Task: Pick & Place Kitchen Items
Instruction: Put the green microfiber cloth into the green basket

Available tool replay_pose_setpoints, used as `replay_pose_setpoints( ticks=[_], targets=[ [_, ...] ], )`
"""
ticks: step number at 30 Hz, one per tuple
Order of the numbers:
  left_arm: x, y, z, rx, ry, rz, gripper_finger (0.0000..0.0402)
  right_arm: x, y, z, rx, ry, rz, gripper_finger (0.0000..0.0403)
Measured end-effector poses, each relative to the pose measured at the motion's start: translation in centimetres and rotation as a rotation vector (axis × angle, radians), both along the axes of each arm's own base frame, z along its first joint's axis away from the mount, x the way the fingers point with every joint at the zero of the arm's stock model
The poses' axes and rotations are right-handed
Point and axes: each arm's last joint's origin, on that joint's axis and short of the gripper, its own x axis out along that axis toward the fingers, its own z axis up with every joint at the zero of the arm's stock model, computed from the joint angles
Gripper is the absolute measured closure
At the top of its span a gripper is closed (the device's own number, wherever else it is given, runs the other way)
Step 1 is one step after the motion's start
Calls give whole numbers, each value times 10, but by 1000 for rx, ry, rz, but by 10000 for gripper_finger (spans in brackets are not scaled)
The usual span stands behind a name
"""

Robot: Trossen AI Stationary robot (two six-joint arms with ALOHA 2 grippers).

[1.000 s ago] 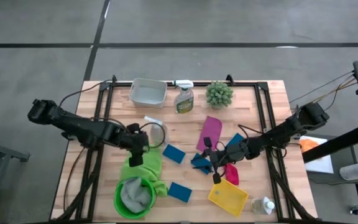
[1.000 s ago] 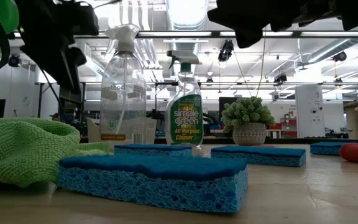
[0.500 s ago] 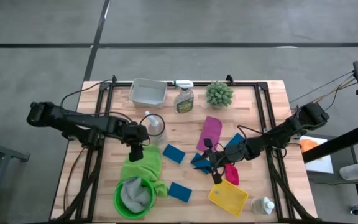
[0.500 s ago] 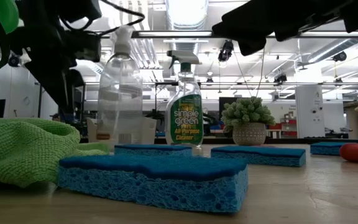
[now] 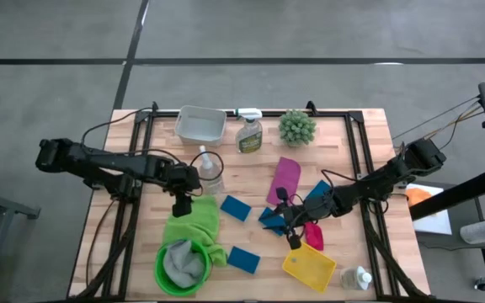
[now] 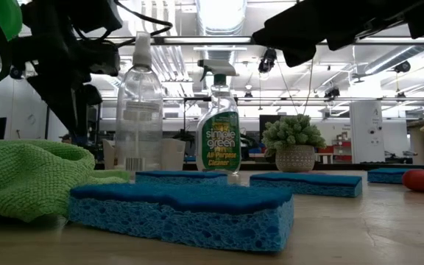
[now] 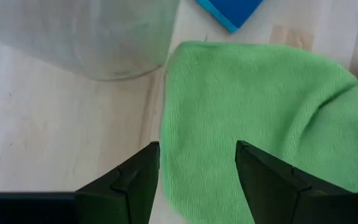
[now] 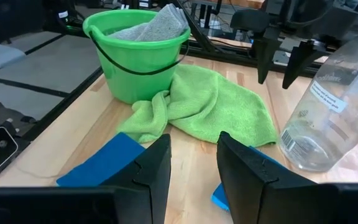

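Your left gripper [image 5: 183,204] hangs part-open and empty over the far edge of the green cloth [image 5: 194,222], pointing straight down. The clear bottle [image 5: 210,172] stands upright just beyond it (probably just let go). The right gripper [image 5: 290,225], far off, looks empty.

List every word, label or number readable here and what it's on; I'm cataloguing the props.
"simple green" and "All-Purpose Cleaner": on the green-labelled spray bottle.
Clear spray bottle: white label with a barcode and small print, too blurred to read in the low and right wrist views.
Small white bottle: too small to tell any text.
No other readable text on the table.
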Motion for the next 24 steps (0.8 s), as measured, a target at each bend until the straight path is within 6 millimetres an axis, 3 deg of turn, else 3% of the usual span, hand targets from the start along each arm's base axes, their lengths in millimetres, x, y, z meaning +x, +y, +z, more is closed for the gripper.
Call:
replay_pose_setpoints(
  ticks=[8, 16, 19, 24],
  targets=[
    [-14, 1, 22, -3, -112, -3, 187, 0, 0, 0, 10, 1, -3, 279],
    [-39, -2, 63, -12, -483, -14, 187, 11, 3, -5, 52, -40, -14, 274],
    [-47, -7, 72, -19, -627, -59, 187, 27, 9, -14, 41, -14, -18, 247],
    [-57, -15, 75, -11, -808, -157, 187, 68, 27, -26, 25, 50, 11, 157]
  ],
)
